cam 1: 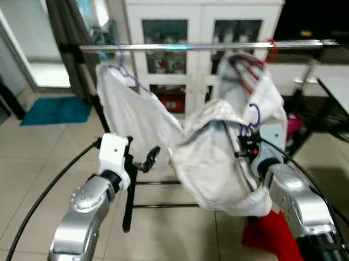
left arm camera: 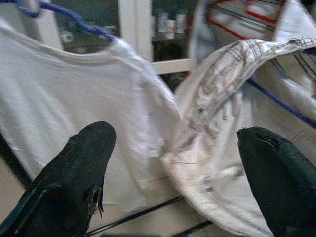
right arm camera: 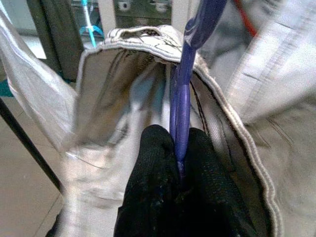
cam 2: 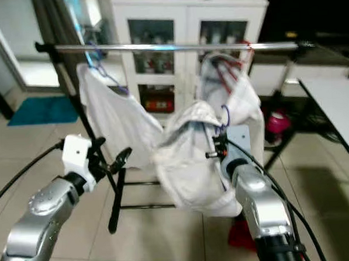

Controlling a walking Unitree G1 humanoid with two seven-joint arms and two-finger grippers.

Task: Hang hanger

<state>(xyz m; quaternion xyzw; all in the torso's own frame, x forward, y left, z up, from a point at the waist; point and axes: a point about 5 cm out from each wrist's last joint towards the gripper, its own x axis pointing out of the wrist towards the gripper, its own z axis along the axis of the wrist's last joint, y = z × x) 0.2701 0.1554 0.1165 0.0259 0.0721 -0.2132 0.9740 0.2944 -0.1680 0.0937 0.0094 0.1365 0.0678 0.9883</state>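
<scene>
While the right gripper (right arm camera: 178,165) pinches the purple hanger (right arm camera: 187,74) carrying a white shirt (cam 1: 214,163) at frame centre, its hook (cam 1: 254,114) sits below the rail (cam 1: 205,46), so hanging remains undone. Left gripper (left arm camera: 173,177), lower left, gapes empty.

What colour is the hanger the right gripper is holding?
Purple-blue; the hanger shows best in the right wrist view, pinched in the right gripper.

- Purple hanger (right arm camera: 185,94): thin plastic, carrying a white garment (cam 1: 214,157), pinched between my right gripper's (right arm camera: 180,165) fingers, held below the metal rail (cam 1: 205,46).
</scene>
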